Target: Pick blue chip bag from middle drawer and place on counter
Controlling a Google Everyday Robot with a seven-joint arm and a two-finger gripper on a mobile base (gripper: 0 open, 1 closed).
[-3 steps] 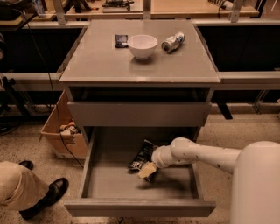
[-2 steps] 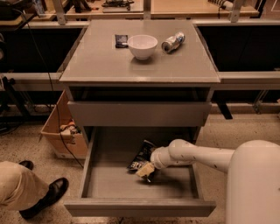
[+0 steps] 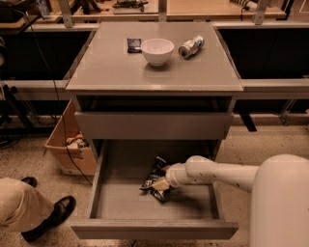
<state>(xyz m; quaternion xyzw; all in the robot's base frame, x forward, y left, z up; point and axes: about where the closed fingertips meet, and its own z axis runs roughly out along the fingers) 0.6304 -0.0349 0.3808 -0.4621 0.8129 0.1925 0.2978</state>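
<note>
The blue chip bag (image 3: pixel 155 177) lies crumpled on the floor of the open middle drawer (image 3: pixel 101 193), near its middle. My gripper (image 3: pixel 162 184) reaches in from the right on a white arm and sits right at the bag, touching its right side. The counter (image 3: pixel 111 67) is the grey cabinet top above. It carries a white bowl (image 3: pixel 157 50), a crushed silver can (image 3: pixel 191 47) and a small flat dark packet (image 3: pixel 133 45).
A closed grey drawer front (image 3: pixel 153 124) overhangs the back of the open drawer. A cardboard box (image 3: pixel 67 149) stands on the floor at the left. A person's leg and black shoe (image 3: pixel 46 218) are at lower left. Wooden tabletops (image 3: pixel 193 7) run behind the cabinet.
My gripper has come down a little and begun to close on the bag. The bag has stayed where it lay in the drawer.
</note>
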